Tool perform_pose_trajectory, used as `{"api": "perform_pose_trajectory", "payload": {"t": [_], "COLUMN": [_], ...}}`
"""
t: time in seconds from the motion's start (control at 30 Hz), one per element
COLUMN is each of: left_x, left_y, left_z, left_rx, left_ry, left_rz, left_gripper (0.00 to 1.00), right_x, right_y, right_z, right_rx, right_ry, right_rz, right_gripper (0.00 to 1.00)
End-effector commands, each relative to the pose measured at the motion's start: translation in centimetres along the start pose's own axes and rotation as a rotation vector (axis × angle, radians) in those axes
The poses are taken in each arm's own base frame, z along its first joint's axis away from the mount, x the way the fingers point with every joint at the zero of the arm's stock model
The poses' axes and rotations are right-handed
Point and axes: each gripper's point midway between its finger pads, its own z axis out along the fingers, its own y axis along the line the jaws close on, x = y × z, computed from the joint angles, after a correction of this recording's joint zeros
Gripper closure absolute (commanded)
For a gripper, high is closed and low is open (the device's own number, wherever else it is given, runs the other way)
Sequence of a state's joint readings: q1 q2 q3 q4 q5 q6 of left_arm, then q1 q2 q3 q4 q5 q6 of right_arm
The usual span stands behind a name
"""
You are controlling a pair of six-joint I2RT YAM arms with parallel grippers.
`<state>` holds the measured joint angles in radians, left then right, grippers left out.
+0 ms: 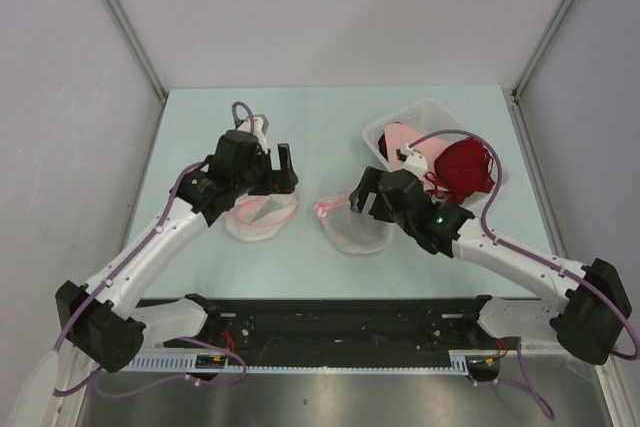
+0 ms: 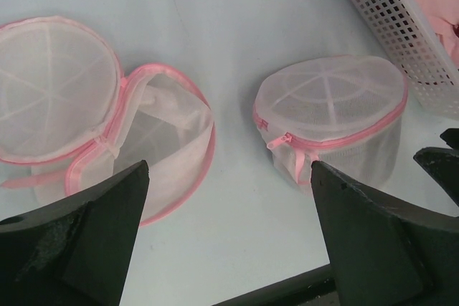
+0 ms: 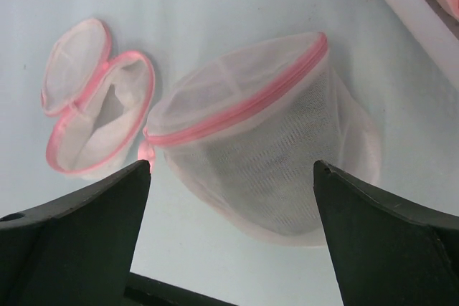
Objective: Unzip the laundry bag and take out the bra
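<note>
Two round white mesh laundry bags with pink zipper trim lie on the table. The left bag (image 1: 262,215) is unzipped, its lid (image 2: 54,91) flipped back beside its body (image 2: 161,137), and looks empty. The right bag (image 1: 355,229) is zipped shut (image 2: 333,116); a greyish shade shows through its mesh (image 3: 265,155). No black bra shows clearly. My left gripper (image 1: 272,179) is open and empty above the open bag (image 2: 229,241). My right gripper (image 1: 362,197) is open and empty, close to the zipped bag (image 3: 229,241).
A white slotted plastic basket (image 1: 425,112) stands at the back right, holding a pale pink garment (image 1: 400,137) and a dark red garment (image 1: 462,167). Its wall shows in the left wrist view (image 2: 401,26). Grey walls enclose the table.
</note>
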<state>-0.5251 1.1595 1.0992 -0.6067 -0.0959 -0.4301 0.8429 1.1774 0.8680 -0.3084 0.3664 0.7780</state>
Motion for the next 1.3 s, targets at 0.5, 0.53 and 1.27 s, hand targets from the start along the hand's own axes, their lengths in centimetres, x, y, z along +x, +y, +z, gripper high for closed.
{"api": "perform_pose_trajectory", "payload": {"t": [0.5, 0.53, 1.27], "left_x": [1.2, 1.3, 8.1], "left_y": [-0.1, 0.2, -6.4], "left_z": [0.5, 0.5, 4.3], "left_rx": [0.037, 0.03, 0.576], "left_ry": [0.01, 0.009, 0.195], "left_rz": [-0.04, -0.054, -0.545], "left_gripper": [0.02, 0.01, 0.0], "right_x": [-2.9, -3.3, -3.4], "right_y": [4.7, 6.0, 7.9], "right_z": [6.2, 5.7, -0.2], "right_rx": [-0.077, -0.144, -0.706], "right_ry": [-0.161, -0.153, 0.027], "right_rz": [0.299, 0.265, 0.103], "right_gripper": [0.95, 1.0, 1.0]}}
